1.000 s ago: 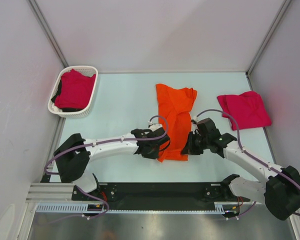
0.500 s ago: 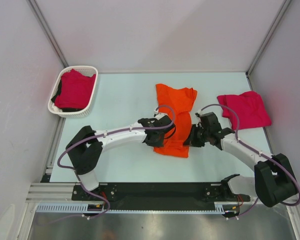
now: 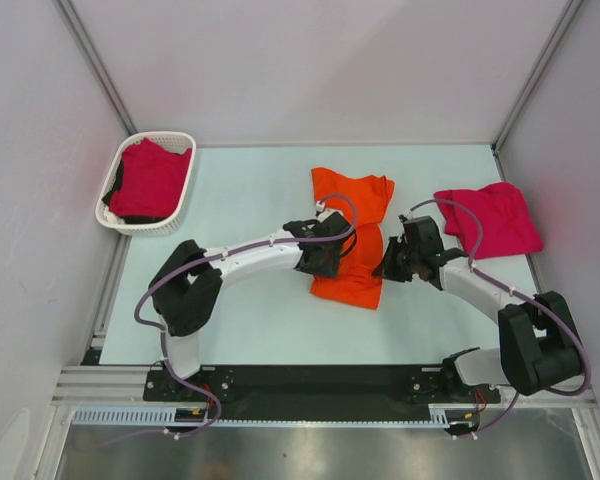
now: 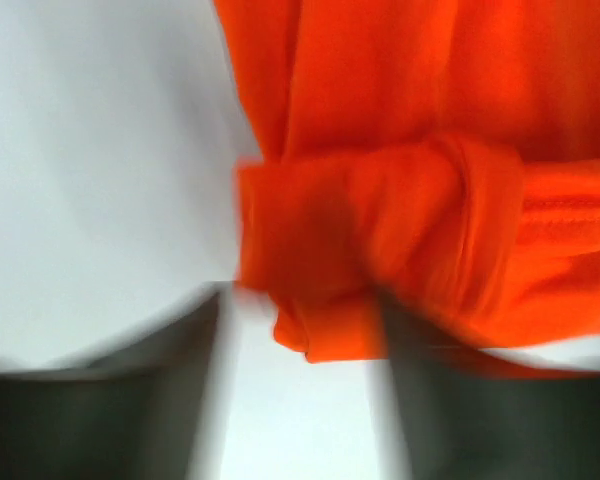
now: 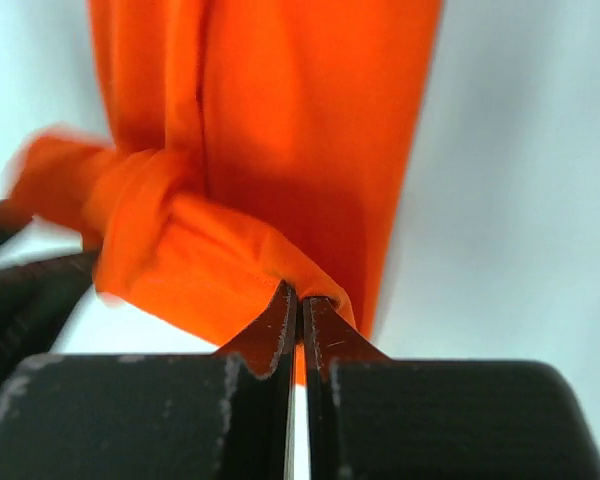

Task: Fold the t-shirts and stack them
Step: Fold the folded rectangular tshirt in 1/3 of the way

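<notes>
Pinching orange t-shirt (image 5: 280, 130) fold at tips, right tool (image 5: 300, 303)

orange t-shirt (image 3: 365, 195): near hem carried up over its middle (shorter now); left jaws: parted

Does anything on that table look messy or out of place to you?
The bright orange t-shirt in the middle: its near end is bunched into a lumpy roll instead of lying flat, one corner pinched by the right gripper.
</notes>
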Controlling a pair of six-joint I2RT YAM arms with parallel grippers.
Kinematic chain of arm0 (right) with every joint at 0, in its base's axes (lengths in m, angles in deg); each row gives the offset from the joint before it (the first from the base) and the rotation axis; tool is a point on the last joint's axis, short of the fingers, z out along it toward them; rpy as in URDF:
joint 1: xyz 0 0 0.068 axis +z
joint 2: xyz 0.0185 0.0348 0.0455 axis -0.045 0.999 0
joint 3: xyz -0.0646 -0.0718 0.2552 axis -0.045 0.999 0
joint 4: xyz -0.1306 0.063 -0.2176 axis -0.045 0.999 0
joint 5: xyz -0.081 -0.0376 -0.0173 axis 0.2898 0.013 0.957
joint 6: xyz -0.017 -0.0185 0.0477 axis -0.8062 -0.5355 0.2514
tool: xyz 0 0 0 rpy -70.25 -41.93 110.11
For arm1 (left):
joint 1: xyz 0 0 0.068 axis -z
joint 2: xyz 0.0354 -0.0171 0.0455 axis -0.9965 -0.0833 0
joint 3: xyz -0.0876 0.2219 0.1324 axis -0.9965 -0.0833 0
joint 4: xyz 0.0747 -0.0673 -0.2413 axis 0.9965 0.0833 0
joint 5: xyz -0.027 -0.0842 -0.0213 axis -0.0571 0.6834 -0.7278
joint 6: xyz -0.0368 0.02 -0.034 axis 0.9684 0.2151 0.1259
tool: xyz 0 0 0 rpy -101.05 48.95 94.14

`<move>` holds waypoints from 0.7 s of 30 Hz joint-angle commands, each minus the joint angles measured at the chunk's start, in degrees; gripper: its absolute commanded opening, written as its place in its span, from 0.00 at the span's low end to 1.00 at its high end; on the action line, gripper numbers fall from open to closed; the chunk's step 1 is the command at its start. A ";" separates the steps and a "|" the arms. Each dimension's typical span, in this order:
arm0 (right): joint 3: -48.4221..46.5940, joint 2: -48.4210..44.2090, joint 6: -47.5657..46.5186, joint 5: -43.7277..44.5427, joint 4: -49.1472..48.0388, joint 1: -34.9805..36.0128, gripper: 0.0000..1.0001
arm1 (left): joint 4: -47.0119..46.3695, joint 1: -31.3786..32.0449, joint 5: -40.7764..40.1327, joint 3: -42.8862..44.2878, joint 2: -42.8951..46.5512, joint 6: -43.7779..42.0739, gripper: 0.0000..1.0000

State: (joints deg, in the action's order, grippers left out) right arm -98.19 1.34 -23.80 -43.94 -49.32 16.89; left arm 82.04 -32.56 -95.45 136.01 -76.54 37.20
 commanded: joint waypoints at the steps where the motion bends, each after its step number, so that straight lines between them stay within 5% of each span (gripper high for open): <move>1: -1.54 2.89 0.59 4.08 -4.76 -0.57 0.00 | -0.68 -1.34 -3.82 2.94 -0.43 -1.43 1.00; 14: -4.08 10.98 1.73 11.11 -15.93 -0.74 0.10 | -2.79 -3.44 -10.33 -4.44 15.13 -1.52 1.00; 18: -3.04 9.24 2.70 15.93 -18.13 -0.13 0.70 | -3.23 -3.53 -10.69 -7.25 17.59 -0.64 1.00; 19: -2.07 5.49 2.27 17.17 -18.83 0.57 0.77 | -3.32 -3.53 -10.69 -8.57 18.12 -0.47 1.00; 20: -1.19 3.36 1.74 18.23 -19.45 1.27 0.95 | -3.76 -3.62 -10.60 -9.27 18.91 -0.29 1.00; 21: 1.08 0.38 1.21 21.20 -20.50 3.19 1.00 | -3.94 -3.62 -10.51 -10.50 19.35 0.06 1.00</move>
State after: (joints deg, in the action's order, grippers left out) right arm -99.94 11.04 -21.47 -31.70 -63.33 16.93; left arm 79.29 -35.77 -104.65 129.19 -59.71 36.35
